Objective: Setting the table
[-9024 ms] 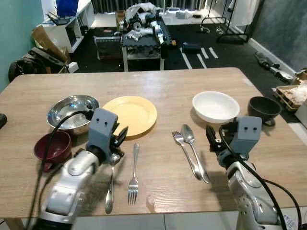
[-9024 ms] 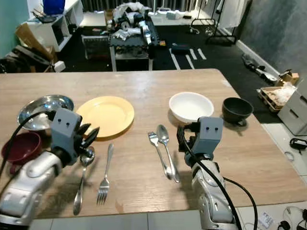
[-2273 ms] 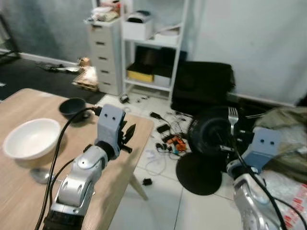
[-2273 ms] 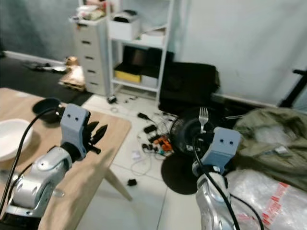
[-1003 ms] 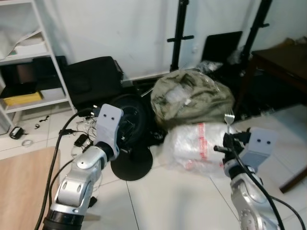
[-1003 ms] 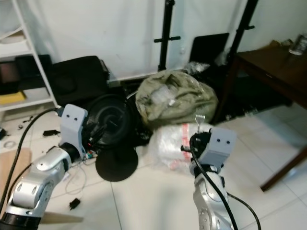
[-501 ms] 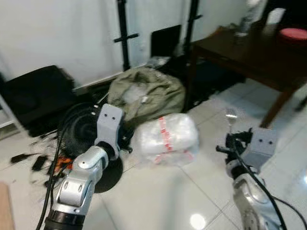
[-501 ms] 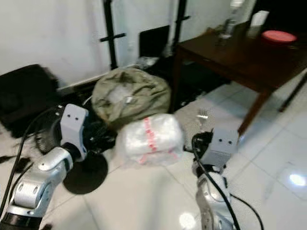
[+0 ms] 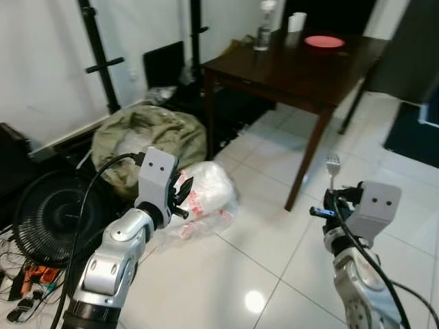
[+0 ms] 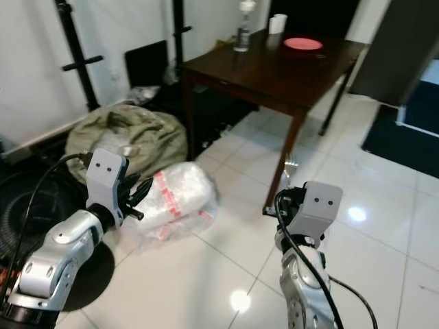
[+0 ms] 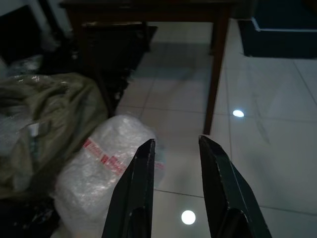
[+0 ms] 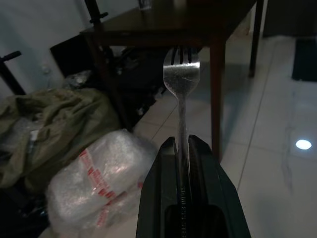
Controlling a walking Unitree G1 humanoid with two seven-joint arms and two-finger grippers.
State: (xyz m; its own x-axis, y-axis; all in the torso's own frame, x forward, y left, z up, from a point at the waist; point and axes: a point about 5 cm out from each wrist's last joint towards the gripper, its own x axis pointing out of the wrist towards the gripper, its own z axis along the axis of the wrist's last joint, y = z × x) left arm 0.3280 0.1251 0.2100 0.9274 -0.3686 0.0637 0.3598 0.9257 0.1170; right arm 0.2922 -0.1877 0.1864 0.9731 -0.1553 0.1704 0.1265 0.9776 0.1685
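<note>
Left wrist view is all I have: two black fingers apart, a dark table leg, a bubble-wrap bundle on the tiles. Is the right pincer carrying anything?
Observer: Yes. The right pincer is shut on a fork, held about level with the tines pointing forward.
Operator: What is on that dark table? I see only its leg and edge.
Observer: A red plate lies on the dark table towards its far end.
Operator: Anything else up there?
Observer: A white cup stands beside the plate, and a clear bottle further along.
</note>
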